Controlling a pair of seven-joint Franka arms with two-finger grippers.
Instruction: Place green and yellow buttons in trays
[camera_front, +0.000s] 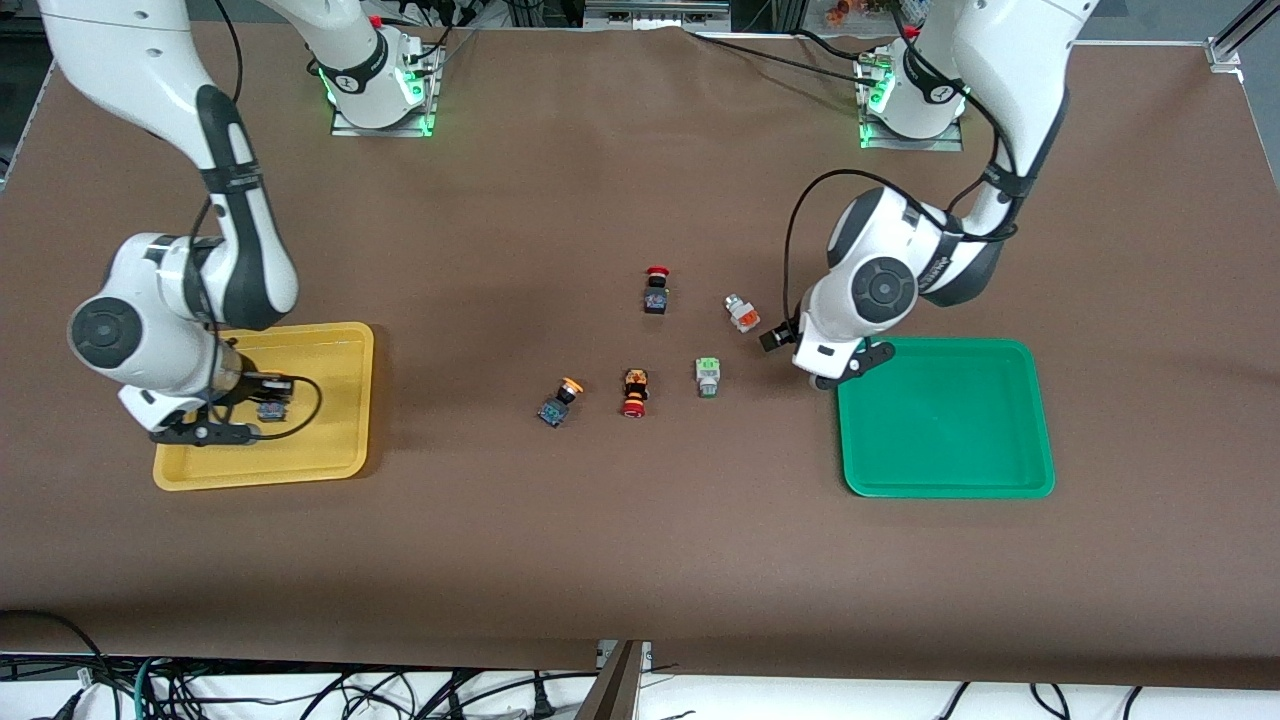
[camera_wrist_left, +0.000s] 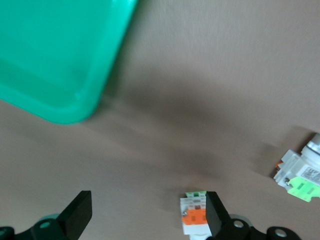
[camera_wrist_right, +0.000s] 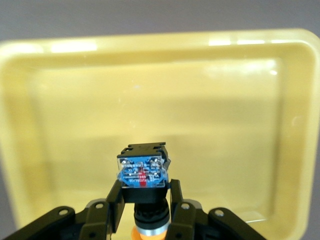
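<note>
Right gripper (camera_wrist_right: 145, 205): fingers (camera_wrist_right: 116, 200) clamping a yellow-capped switch (camera_wrist_right: 142, 170), hanging over the yellow tray (camera_front: 340, 345).

Left gripper (camera_wrist_left: 145, 217): fingers (camera_wrist_left: 77, 215) standing wide, hovering over the counter (camera_front: 640, 550) beside the green tray (camera_front: 945, 480), above the orange-tipped switch (camera_front: 741, 314).

Lying mid-counter: green-tipped switch (camera_front: 708, 377), second yellow-capped switch (camera_front: 558, 402), two red-capped switches (camera_front: 634, 393).

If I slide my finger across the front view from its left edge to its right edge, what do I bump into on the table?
yellow tray → yellow-capped switch → red-capped switch lying down → red-capped switch lying down too → green-tipped switch → orange-tipped switch → green tray
</note>
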